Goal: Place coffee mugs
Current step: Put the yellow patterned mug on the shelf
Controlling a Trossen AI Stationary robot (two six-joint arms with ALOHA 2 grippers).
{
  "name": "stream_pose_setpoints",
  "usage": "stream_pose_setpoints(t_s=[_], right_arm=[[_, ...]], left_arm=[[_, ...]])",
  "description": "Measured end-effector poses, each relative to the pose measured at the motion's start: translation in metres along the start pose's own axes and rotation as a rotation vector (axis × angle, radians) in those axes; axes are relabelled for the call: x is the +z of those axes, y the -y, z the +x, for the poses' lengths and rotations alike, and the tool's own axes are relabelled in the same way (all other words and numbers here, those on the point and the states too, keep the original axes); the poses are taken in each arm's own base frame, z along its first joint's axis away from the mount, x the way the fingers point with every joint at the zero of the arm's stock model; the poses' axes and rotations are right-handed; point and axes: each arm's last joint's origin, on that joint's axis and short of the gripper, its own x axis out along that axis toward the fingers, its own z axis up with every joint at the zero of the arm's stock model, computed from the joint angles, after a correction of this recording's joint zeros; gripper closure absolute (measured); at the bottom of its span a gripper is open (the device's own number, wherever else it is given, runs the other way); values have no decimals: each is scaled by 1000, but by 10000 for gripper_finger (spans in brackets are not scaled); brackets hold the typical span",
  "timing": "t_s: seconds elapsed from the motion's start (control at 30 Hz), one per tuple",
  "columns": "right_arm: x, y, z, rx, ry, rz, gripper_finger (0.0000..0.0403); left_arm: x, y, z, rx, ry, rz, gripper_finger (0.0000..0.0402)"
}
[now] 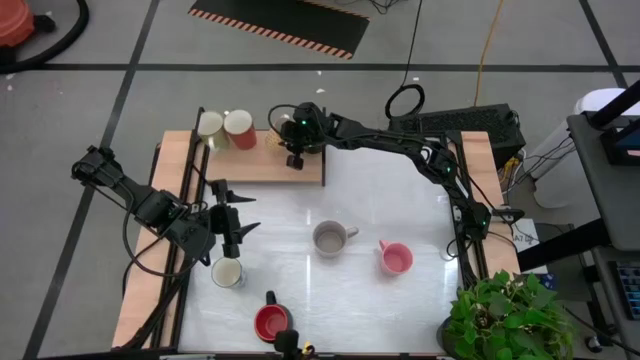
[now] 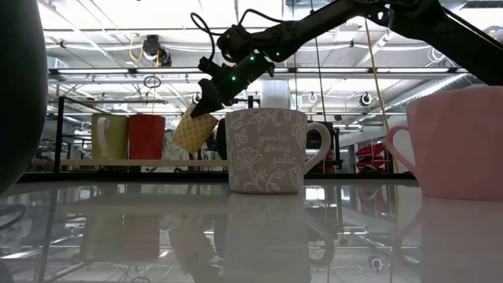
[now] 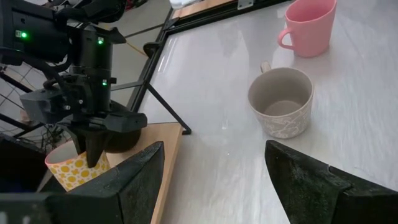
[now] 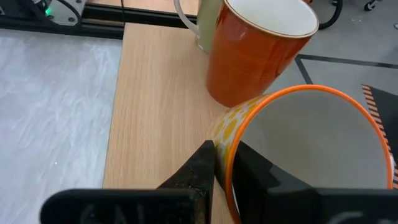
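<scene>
My right gripper (image 1: 295, 148) reaches over the wooden board (image 1: 300, 172) at the table's far left and is shut on a yellow-patterned mug with an orange rim (image 2: 194, 130). A green mug (image 1: 210, 125) and an orange-red mug (image 1: 240, 128) stand upright on the board beside it. My left gripper (image 1: 232, 215) hovers open near the table's left edge, above a cream mug (image 1: 228, 272). A grey patterned mug (image 1: 330, 238), a pink mug (image 1: 395, 258) and a red mug (image 1: 270, 322) stand on the white tabletop. My right gripper pinches the yellow mug's wall at its orange rim (image 4: 225, 146), one finger (image 4: 200, 165) outside and one inside. The fingers come from the right, slanting down. The mug hangs tilted below them (image 3: 73, 169), just above the board, close to the orange-red mug (image 4: 255, 50).
The board takes up the far-left part of the table, with bare wood (image 4: 155, 93) beside the two standing mugs. A potted plant (image 1: 500, 315) sits at the near right corner. Cables and a dark box (image 1: 470, 125) lie beyond the far right edge.
</scene>
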Motion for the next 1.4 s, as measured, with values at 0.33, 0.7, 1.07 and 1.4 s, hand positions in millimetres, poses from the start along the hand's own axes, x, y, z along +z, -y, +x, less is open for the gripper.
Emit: stream_pose_setpoints(t_s=[0.33,0.7,1.07,1.4], right_arm=[[-1,0,0,-4,-5,-13,355],[1,3,0,-67,-7,-18,289],[6,-7,1,-46,20,-18,280],[12,-19,2,-4,58,-35,279]], left_arm=[[0,0,0,0,0,-6,119],[0,0,0,0,0,-13,119],[0,0,0,0,0,-13,119],[0,0,0,-1,-1,-14,119]])
